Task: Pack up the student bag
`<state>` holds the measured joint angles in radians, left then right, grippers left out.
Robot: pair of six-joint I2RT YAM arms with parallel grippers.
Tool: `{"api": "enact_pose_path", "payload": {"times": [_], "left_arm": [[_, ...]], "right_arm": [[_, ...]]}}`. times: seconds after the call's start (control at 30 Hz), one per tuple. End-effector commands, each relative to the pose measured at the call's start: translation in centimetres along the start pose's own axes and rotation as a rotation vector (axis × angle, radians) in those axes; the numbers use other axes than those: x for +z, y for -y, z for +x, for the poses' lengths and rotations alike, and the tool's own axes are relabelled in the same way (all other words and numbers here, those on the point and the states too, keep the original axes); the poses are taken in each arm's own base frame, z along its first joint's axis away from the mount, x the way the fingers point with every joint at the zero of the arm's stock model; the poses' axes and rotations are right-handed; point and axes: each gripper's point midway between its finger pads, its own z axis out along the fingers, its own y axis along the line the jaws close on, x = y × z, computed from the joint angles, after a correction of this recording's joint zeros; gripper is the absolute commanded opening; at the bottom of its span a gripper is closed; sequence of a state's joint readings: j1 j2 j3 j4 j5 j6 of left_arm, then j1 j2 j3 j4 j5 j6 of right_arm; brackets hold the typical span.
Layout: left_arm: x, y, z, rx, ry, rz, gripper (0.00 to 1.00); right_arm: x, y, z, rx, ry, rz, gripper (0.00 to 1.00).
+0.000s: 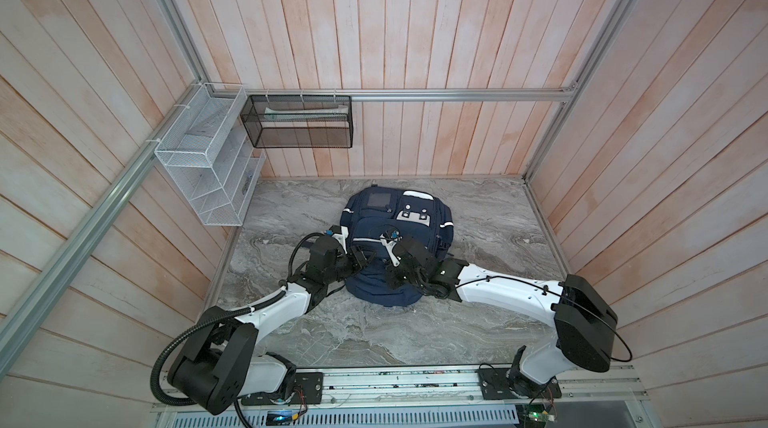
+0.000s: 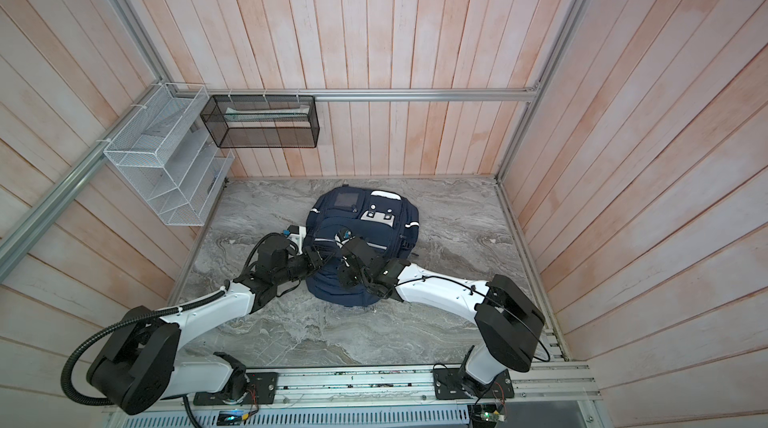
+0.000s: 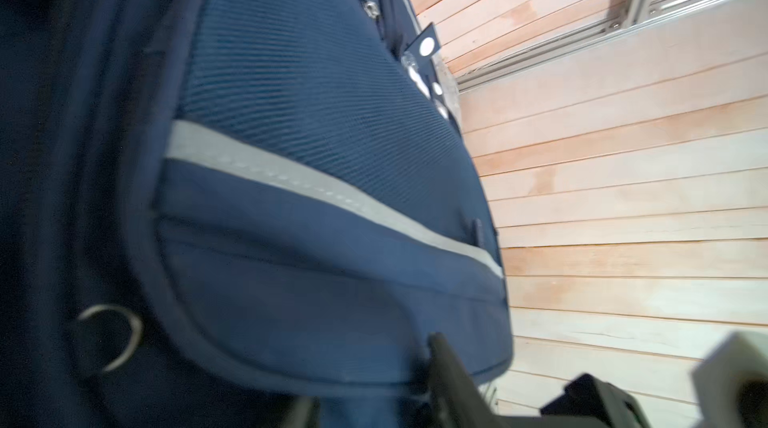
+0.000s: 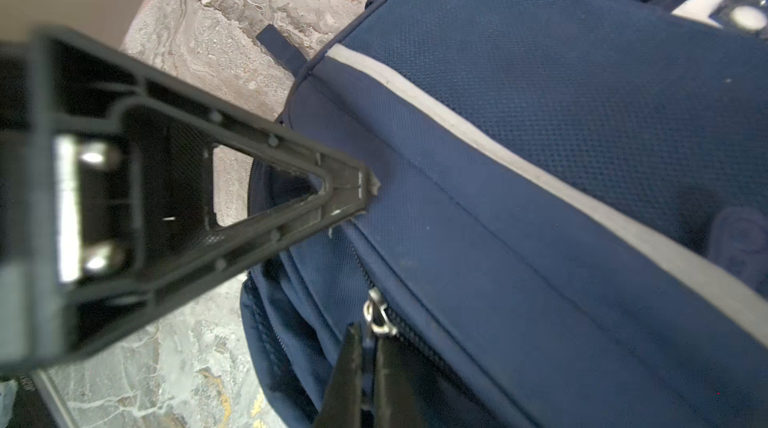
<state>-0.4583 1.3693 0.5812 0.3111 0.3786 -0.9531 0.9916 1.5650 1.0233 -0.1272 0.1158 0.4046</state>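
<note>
The student bag (image 1: 374,213) (image 2: 336,213) is navy with grey-white stripes and lies flat in the middle of the marble table in both top views. Both grippers rest on its near half. In the left wrist view my left gripper (image 3: 372,376) is blurred, with the rounded edge of a front pocket (image 3: 332,301) between its fingers. The right wrist view shows its tip (image 4: 370,189) against smooth fabric below the stripe (image 4: 498,159). My right gripper (image 4: 368,334) is shut, its fingertips on a metal zipper pull (image 4: 376,313). From above, the left gripper (image 1: 368,257) and right gripper (image 1: 390,272) nearly meet.
A white wire rack (image 1: 203,164) and a black mesh basket (image 1: 297,122) hang on the far-left walls. Wooden panel walls enclose the marble table (image 1: 478,322). The arms' mounting rail (image 1: 395,380) runs along the front edge. A loose strap end (image 4: 280,49) lies beside the bag.
</note>
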Motion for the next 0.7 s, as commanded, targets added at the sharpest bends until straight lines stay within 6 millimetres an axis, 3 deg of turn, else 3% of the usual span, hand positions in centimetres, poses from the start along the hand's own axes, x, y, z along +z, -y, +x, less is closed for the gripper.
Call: {"api": "enact_pose_path", "payload": {"times": [0.0,0.03,0.23,0.47,0.67], "left_arm": [[0.5,0.3,-0.8,0.067,0.006,-0.006,0.04],[0.2,0.0,-1.0,0.062,0.01,-0.005,0.0],[-1.9,-0.9,-2.3,0.076,0.048,-0.043,0.0],[-3.4,-3.3,-3.0,0.037,0.056,-0.096,0.0],[-3.7,-4.2,-2.4,0.049,0.043,-0.116,0.0]], "right_arm": [[-1.0,-0.9,0.2,0.006,0.015,-0.031,0.0],[-1.1,0.0,0.7,0.008,0.004,0.006,0.0],[-3.2,7.5,4.2,0.059,-0.086,0.35,0.0],[-5.0,11.3,6.8,0.129,-0.169,0.446,0.0],[-6.1,14.8,6.4,0.172,-0.155,0.483,0.0]]}}
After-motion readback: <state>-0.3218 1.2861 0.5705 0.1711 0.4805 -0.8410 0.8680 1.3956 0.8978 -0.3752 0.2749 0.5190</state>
